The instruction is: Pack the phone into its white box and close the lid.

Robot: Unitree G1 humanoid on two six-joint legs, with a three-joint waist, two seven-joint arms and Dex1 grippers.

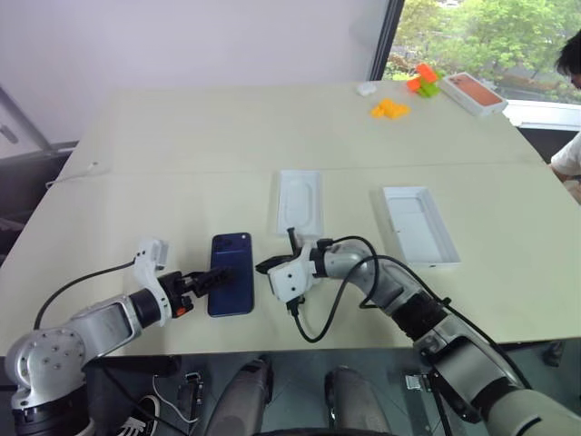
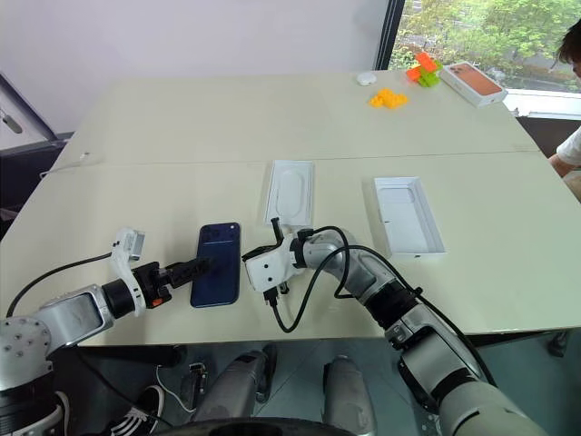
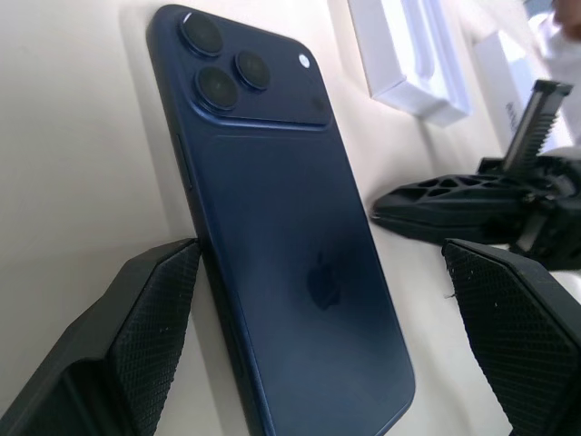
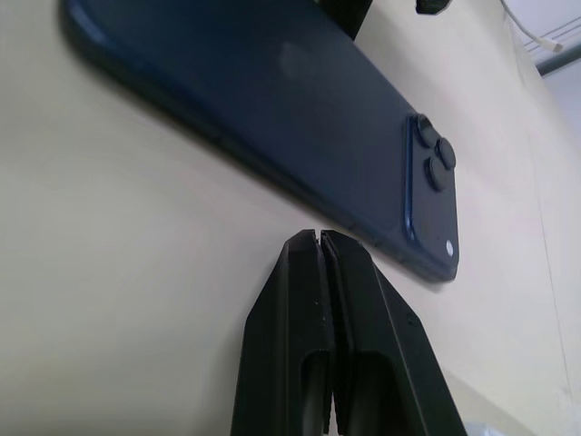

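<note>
- The phone (image 1: 231, 273) lies camera-side up on the surface (image 1: 182, 173), lower centre of our head view.
- Our left claw (image 1: 214, 281) is spread wide around its lower end.
- Our right claw (image 1: 263, 267) is pressed together just beside it.

Cream tabletop (image 1: 182, 136) bearing the phone (image 1: 231, 273), the white box base, the lid (image 1: 418, 225) — and, far right, orange blocks (image 1: 389, 108) beside an orange-pictured box (image 1: 474, 93).
</note>
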